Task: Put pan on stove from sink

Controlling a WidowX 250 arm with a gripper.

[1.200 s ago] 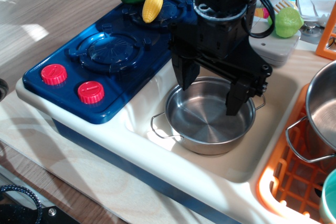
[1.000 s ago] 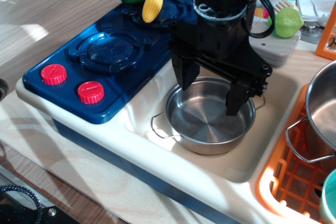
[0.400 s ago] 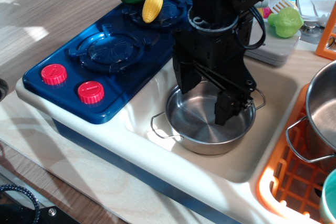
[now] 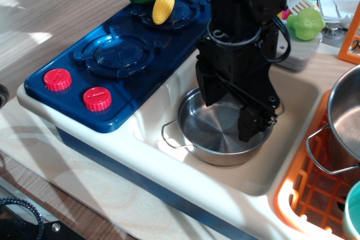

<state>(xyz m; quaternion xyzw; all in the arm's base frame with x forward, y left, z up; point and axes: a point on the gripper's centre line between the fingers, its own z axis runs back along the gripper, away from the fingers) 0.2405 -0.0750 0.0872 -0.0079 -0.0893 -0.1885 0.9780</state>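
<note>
Single view. Pan (image 4: 216, 133) sits in sink (image 4: 281, 167), toward table's near edge. Gripper (image 4: 229, 112) just above pan, jaws apart, likely lining up to pinch the right rim. Arm hides that rim; contact unclear. Stove (image 4: 112, 54) at left, near burner free.

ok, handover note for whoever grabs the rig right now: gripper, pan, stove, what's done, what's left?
Gripper: black, open, lowered into the sink, one finger at the pan's far-left rim, the other over its right side. Not closed on anything yet.
Shallow shiny steel pan with wire loop handles: sits in the cream-white plastic sink, not lifted.
Dark blue toy stove: near burner bare; yellow toy corn lies on the far burner.
Done: approach only.
Left: grasp the rim, lift, set pan on the stove.
</note>
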